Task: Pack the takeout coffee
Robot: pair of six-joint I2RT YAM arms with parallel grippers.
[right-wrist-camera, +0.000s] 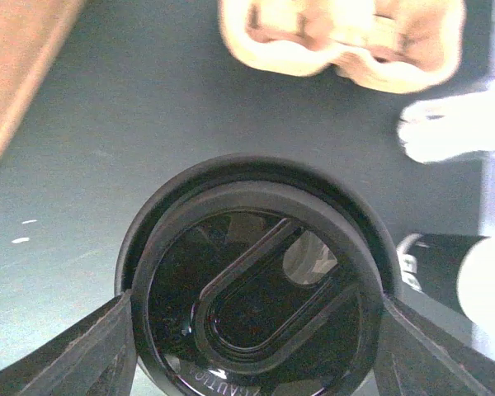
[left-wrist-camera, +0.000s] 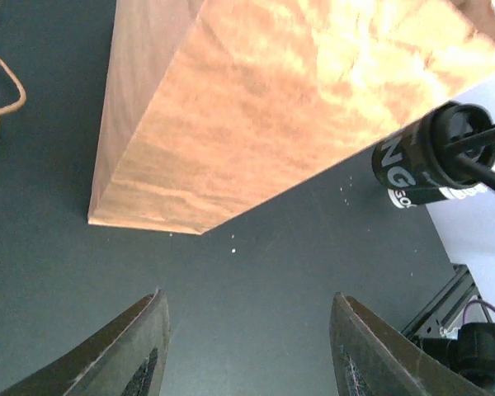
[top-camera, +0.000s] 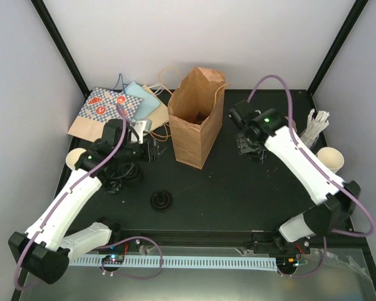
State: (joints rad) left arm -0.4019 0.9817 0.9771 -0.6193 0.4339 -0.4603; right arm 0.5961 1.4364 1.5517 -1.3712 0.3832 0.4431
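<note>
Your right gripper [right-wrist-camera: 256,363] has a lidded black cup [right-wrist-camera: 256,289] between its jaws. They are closed on two opposite sides of the cup, and it fills the whole gap. The cup is lifted clear of the tabletop [top-camera: 238,194]. It is just to the right of the paper bag [top-camera: 194,119], and the cup carrier [right-wrist-camera: 346,33] lies just ahead of it.

Your left gripper [left-wrist-camera: 247,355] holds nothing. Its jaws stand wide apart over bare tabletop, near the foot of the bag on the other side.

I judge that this cup must now be packed. The cream cup [top-camera: 331,160] at the right edge is the nearer of the two cream cups; the other lies beside your left arm.

Do not squeeze harder, because I think the cup will bow. Keep the cup level while you carry it, and swing wide of the bag, which looks light and easy to push. The second lid [top-camera: 161,200] waits near the front edge.
</note>
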